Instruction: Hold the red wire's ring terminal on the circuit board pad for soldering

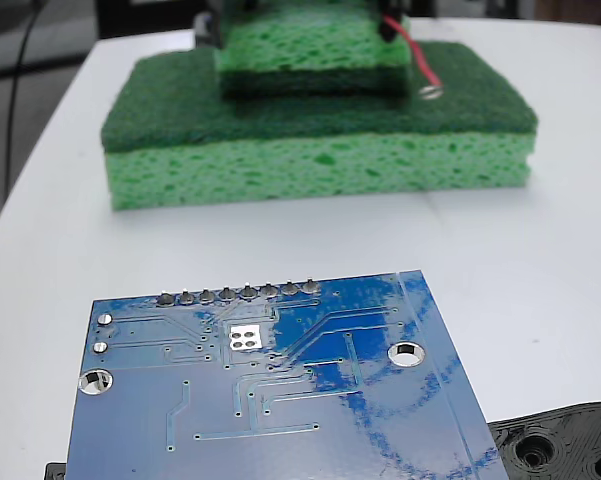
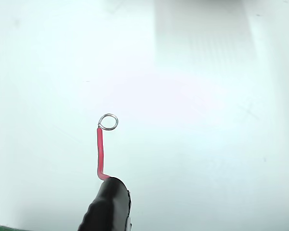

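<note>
Looking at the red wire [image 2: 100, 153] first, you'll see in the wrist view that it rises out of the gripper's black fingertip [image 2: 108, 204] at the bottom edge, kinks once near the fingertip, then runs straight up to the ring terminal [image 2: 108, 121], a small silver loop hanging over plain white table [image 2: 207, 144] and touching nothing. In the fixed view the same wire [image 1: 417, 55] slants down and to the right at the top of the picture, with its ring [image 1: 429, 93] in front of the dark top of the big green sponge [image 1: 320, 150] (whether it's resting on the sponge or just above it, you can't tell from here). A smaller green sponge [image 1: 300, 50] sits stacked on the big one, just left of the wire. The circuit board [image 1: 280, 400] lies well apart from all that, down in the foreground, and its pad [image 1: 246, 336] with four dark dots is bare, just below the row of grey solder bumps [image 1: 238, 294]. A black plastic part [image 1: 565, 445] pokes in at the lower right corner. As for the gripper, its fingers don't both show clearly, so you can't tell how they stand.
</note>
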